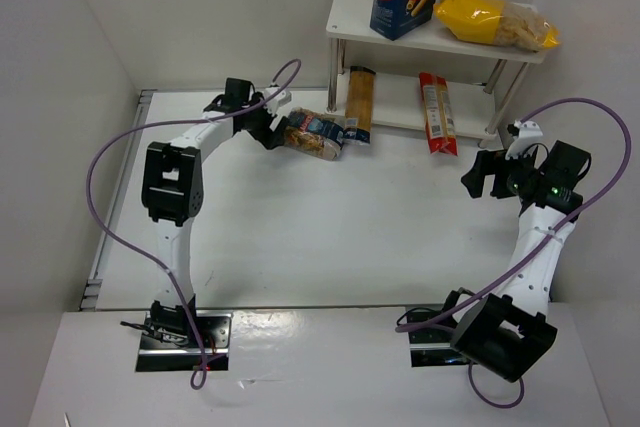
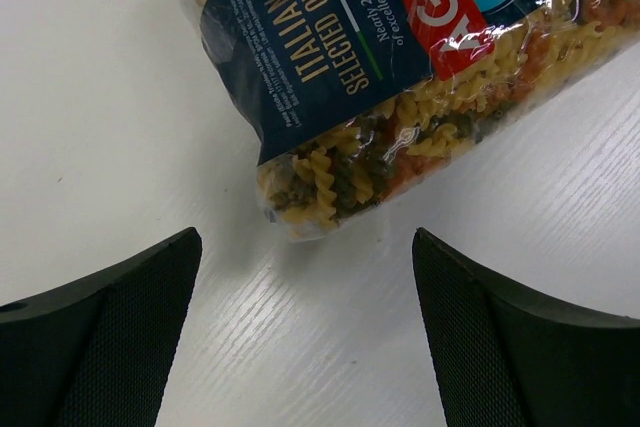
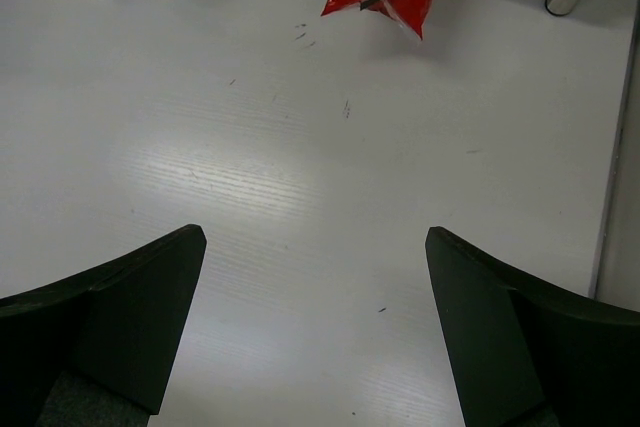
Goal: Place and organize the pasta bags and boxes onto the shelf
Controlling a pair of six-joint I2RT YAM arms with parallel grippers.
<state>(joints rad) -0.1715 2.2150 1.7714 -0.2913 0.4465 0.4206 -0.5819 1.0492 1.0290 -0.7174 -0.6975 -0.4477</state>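
L gripper (image 2: 307, 247): gaped wide, empty, bag (image 2: 400, 57) at 12 o'clock. Best advanced, pinched mid-bag, not loose end. R gripper (image 3: 315, 237): wide, empty.

L gripper (image 2: 305, 247) jaws spread, R gripper (image 3: 315, 237) same, both angled down

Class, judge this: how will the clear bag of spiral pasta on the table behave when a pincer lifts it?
The bag will probably sag and shift, since loose spirals fill soft film. Its glossy wrap may slip in the left pincer. Lying flat on the table, it looks unlikely to roll.
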